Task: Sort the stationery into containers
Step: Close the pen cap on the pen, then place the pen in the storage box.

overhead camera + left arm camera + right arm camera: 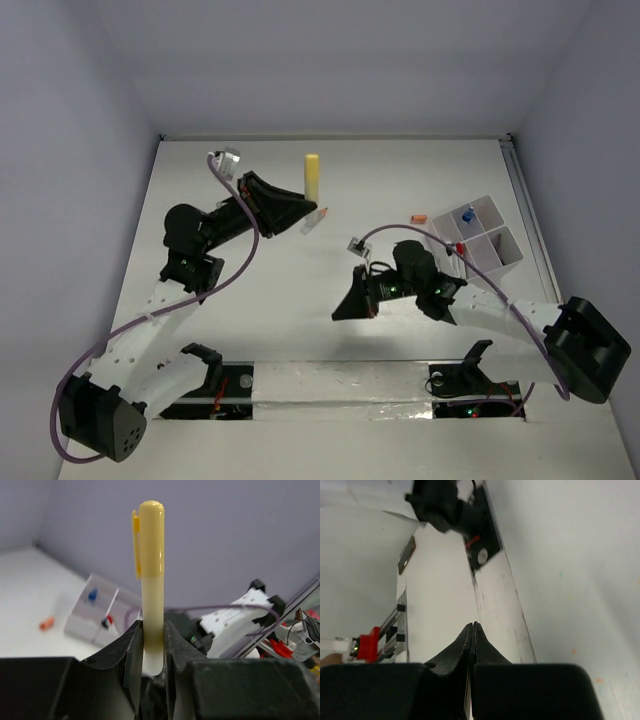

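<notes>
The left gripper (151, 630) clamped a pale-yellow capped plastic pen (313, 178) upright over open mid-far tabletop (400, 170). The right gripper (473, 627), jaws pressed together and empty, sat left of the white plastic compartment boxes (487, 235) near the right edge.

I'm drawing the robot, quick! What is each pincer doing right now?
Left pincer: closed on the yellow pen, which stands upright.
Right pincer: closed, holding nothing.

- Left gripper (306, 212) holds a yellow pen (313, 177), which points upward.
- Right gripper (340, 312) hangs over the table (250, 330), near mid-table.
- An orange piece (420, 218) lies just beside the containers (500, 262); a blue piece (467, 214) sits inside.
</notes>
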